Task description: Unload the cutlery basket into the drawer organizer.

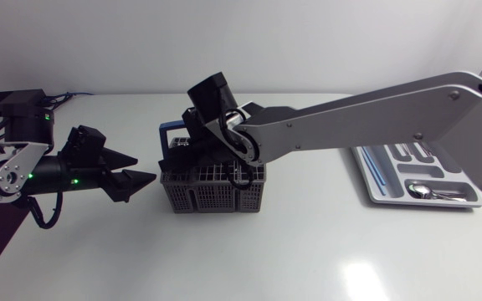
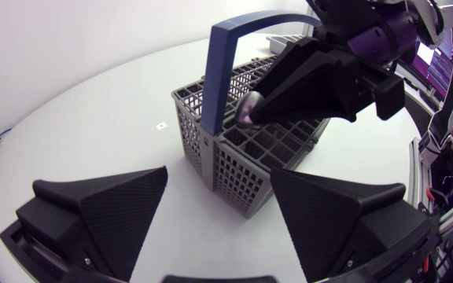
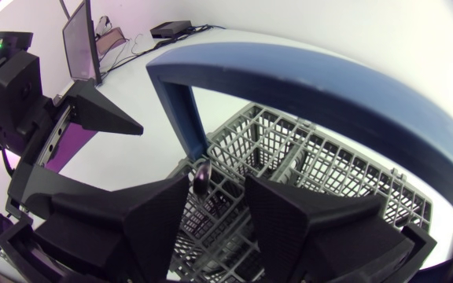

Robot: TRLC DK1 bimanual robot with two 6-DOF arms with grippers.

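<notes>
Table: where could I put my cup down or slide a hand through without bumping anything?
The widest bare table lies along the near edge, in front of the basket. Another free strip runs between basket and drawer organizer, though the right arm hangs over it. Crowded: the basket, with the right claw over it and the left claw close beside it.

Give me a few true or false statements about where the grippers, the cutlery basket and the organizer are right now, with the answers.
1. The left gripper is open beside the cutlery basket, not touching it. True.
2. The right gripper hangs over the drawer organizer. False: it is down at the basket, next to its handle.
3. The basket's handle is blue. True.
4. The drawer organizer is empty. False: a spoon and other cutlery lie in it.
</notes>
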